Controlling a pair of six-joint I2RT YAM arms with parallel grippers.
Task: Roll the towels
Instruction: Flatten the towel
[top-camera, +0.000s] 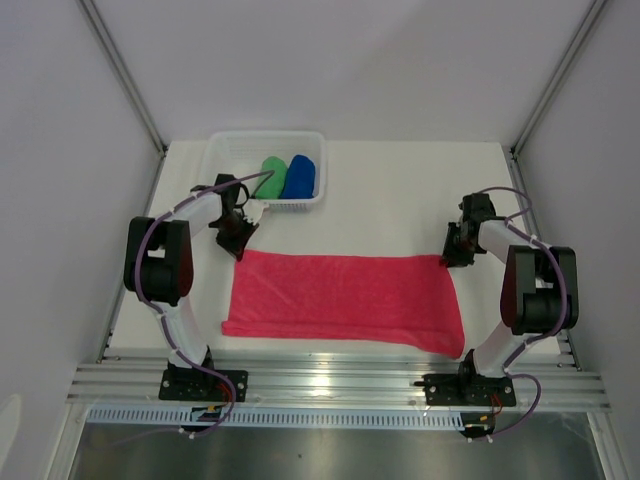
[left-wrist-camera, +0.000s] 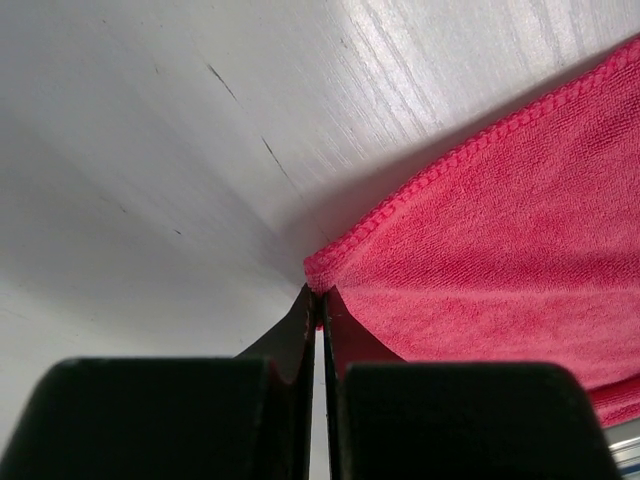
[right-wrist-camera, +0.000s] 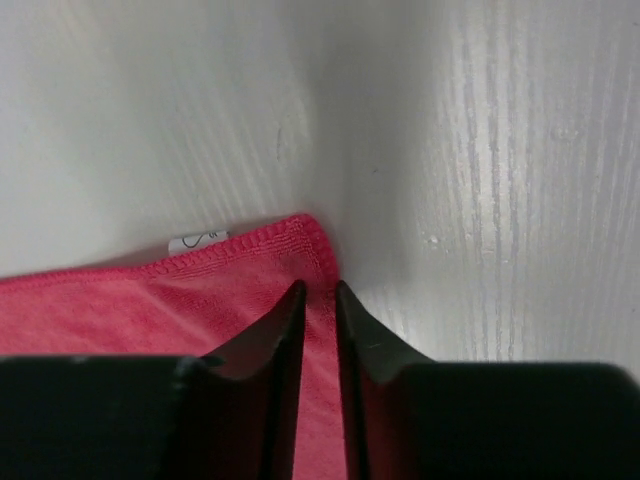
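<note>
Two arms stand at the near edge of the table (top-camera: 400, 180). The left arm rises from its base, folds at a high elbow and reaches forward and inward, toward 1 o'clock. Its pincer (top-camera: 238, 240) points down at the far-left corner of the pink-red towel (top-camera: 345, 295). In the left wrist view the two fingers are pressed almost together, only a hairline slit between them, and the hemmed corner of the towel sits pinched at their tips. The edge there throws a broad shadow on the table, so the corner looks slightly lifted.

There are three towels. The pink-red one, the largest, lies spread flat across the middle of the table, long side running left to right. The green towel (top-camera: 271, 175) and the blue towel (top-camera: 299, 175) lie side by side, touching, green on the left. Both are in the one white mesh basket (top-camera: 265, 134), at about 11 o'clock on the table, just behind the left pincer.

The right arm mirrors the left: elbow high, forearm reaching toward 11 o'clock. The right pincer (top-camera: 452, 255) is down at the towel's far-right corner. Its fingers stand narrowly apart and cloth shows through the gap. They straddle the corner rather than clamp it. One small white label (right-wrist-camera: 197, 241) pokes out from the hem at 10 o'clock from the fingertips.
</note>
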